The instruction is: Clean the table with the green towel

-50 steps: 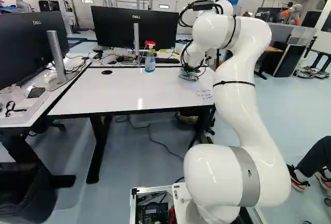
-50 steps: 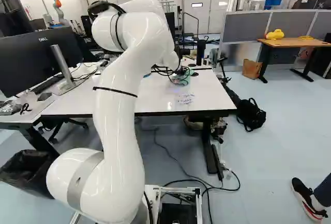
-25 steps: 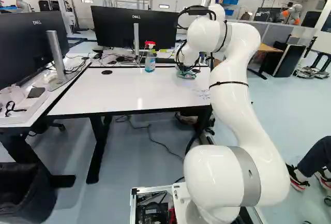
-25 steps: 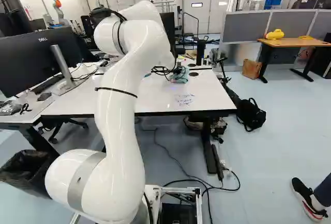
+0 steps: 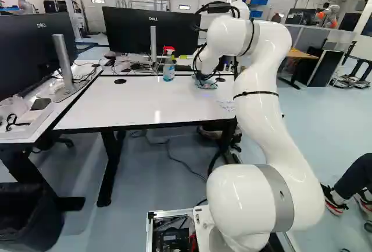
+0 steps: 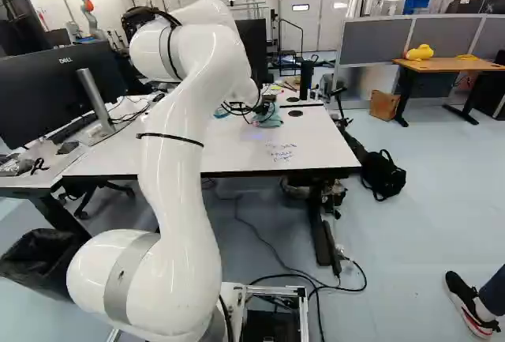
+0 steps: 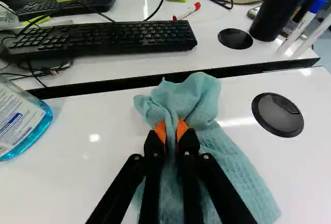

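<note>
My gripper (image 6: 268, 113): closed on green towel (image 7: 232, 169) | towel: on white table (image 5: 139, 103) | spray bottle (image 5: 168, 68): nearby

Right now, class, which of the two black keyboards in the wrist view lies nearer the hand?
The front keyboard, next to the dark seam; the rear keyboard lies beyond it.

The arm (image 5: 267, 132) is of glossy wht, w/ rounded segments, grey bands (image 5: 279, 197) & thin blk straps (image 5: 256, 93). Blk cables (image 5: 202, 76) make loops nr. the wrist. The gripper (image 6: 267, 105) is blk w/ orange pads (image 7: 160, 131).
</note>
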Available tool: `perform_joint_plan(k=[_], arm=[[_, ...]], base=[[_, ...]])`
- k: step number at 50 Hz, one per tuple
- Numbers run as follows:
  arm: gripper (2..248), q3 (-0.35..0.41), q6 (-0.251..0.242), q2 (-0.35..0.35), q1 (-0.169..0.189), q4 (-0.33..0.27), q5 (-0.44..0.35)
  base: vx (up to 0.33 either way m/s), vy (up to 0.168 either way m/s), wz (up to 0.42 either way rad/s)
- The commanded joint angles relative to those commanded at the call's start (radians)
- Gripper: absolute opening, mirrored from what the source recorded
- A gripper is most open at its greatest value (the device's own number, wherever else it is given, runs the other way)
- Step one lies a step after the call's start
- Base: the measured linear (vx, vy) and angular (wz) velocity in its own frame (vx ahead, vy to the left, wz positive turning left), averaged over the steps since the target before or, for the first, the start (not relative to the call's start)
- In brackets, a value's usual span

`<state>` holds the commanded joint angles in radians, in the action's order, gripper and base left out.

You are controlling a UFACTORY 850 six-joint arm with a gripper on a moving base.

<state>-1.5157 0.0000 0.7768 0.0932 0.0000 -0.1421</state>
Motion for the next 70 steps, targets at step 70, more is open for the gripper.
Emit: perform_joint_plan(k=[70], arm=[[44, 0.230, 0.000, -0.163, 0.104, 0.000, 0.000]], base=[[0.000, 0.000, 0.000]])
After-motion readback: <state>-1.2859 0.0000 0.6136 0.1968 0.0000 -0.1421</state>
